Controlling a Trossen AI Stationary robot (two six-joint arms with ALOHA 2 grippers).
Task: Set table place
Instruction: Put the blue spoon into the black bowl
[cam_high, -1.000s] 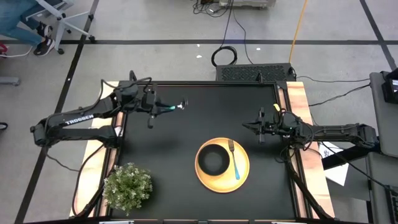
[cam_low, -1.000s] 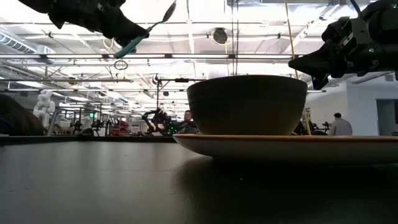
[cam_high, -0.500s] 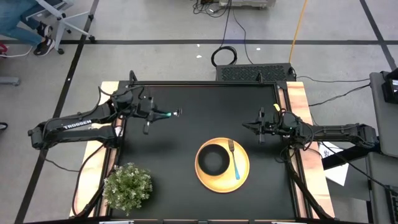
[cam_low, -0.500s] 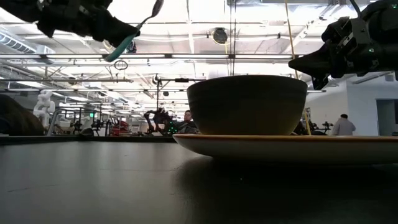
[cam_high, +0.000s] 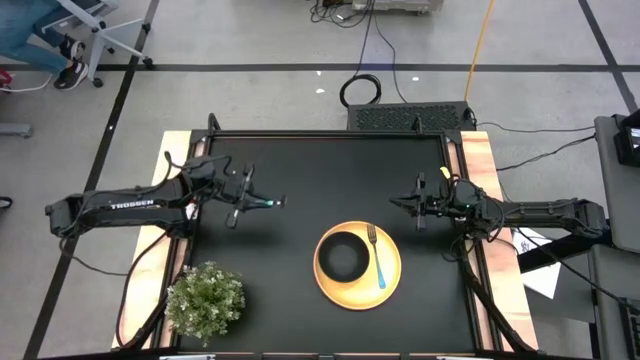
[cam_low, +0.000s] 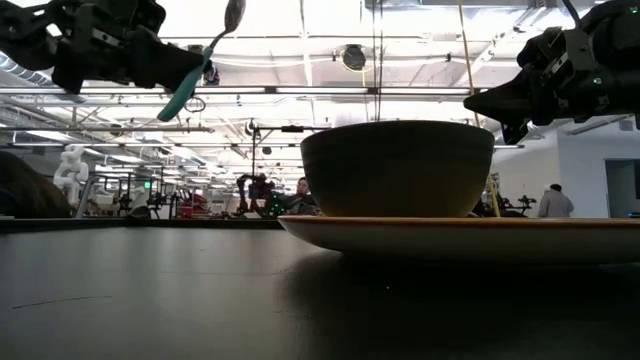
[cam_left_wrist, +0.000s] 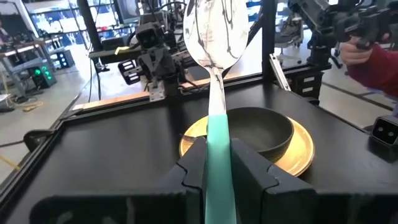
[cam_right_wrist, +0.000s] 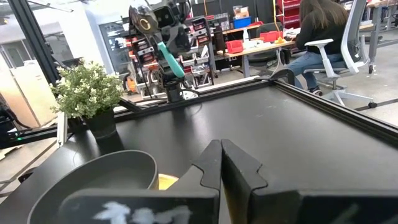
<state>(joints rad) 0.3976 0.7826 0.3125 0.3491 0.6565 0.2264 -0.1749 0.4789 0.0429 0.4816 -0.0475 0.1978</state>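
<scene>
My left gripper (cam_high: 244, 203) is shut on the spoon (cam_high: 268, 202), high over the table's left half; it also shows in the low view (cam_low: 172, 78). The spoon has a teal handle and a metal bowl (cam_left_wrist: 215, 30). The yellow plate (cam_high: 392, 280) rests on the black table (cam_high: 300, 160) at centre right. The black bowl (cam_high: 342, 255) and the teal-handled fork (cam_high: 378, 258) lie on the plate. My right gripper (cam_high: 400, 203) is shut and empty, raised beyond the plate's far right; its fingertips (cam_right_wrist: 221, 155) meet. My left gripper pinches the spoon's teal handle (cam_left_wrist: 219, 146) between its two fingers. The fingers come about level from the table's left and cross the handle at a steep angle. The spoon is lifted clear, slanting up past the fingertips, its metal bowl (cam_low: 232, 15) highest and toward the table's right.
A green bushy potted plant (cam_high: 205, 300) stands at the table's near left corner. Light wooden strips (cam_high: 478, 160) run along the left and right sides. People and equipment show in the room beyond the table.
My left gripper has carried the spoon toward the table's near edge, staying shut on the handle. The spoon has tipped a little steeper, bowl end up. My right arm has kept still.
</scene>
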